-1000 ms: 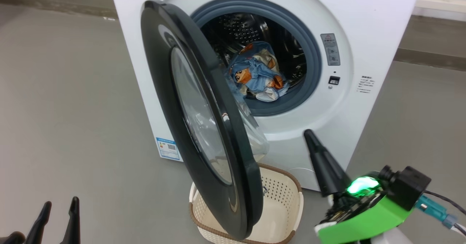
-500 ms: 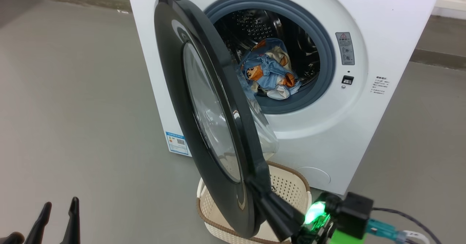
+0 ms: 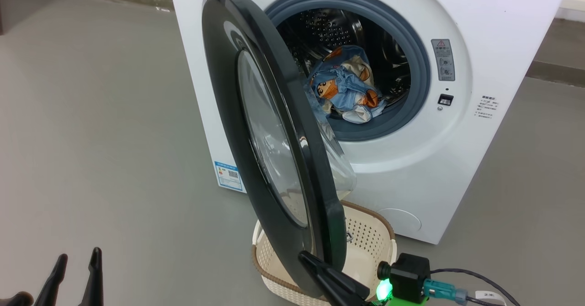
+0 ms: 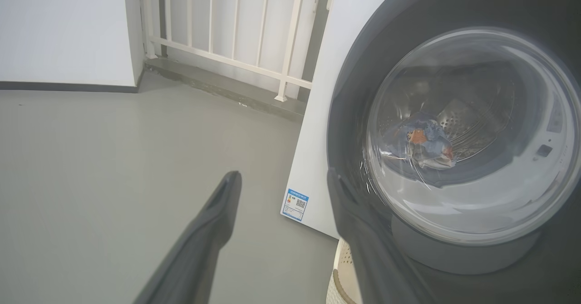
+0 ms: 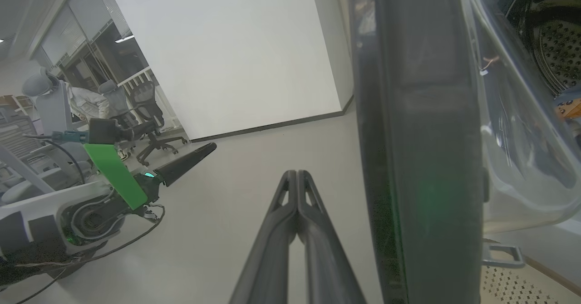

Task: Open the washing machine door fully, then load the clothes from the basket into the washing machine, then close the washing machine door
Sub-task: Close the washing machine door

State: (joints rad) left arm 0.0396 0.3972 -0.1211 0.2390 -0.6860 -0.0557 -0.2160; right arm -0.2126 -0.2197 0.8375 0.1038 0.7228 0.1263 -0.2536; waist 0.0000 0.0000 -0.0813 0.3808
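The white washing machine stands with its black round door swung about halfway out, edge-on to me. The blue printed clothes lie in the steel drum and show through the door glass in the left wrist view. Under the door stands the cream basket, and the part I see holds nothing. My right gripper is shut and empty, its tip at the door's lower rim on the outer-face side. Whether it touches the rim I cannot tell. My left gripper is open and empty, low at the left.
Bare grey floor spreads left of the machine. A white railing and a wall stand behind it. Office chairs stand far off in the right wrist view. The basket sits directly below the door's swing.
My right gripper has dropped down and to the left, from in front of the machine's lower panel to the door's lower rim. The head camera has shifted. The left gripper has stayed put.
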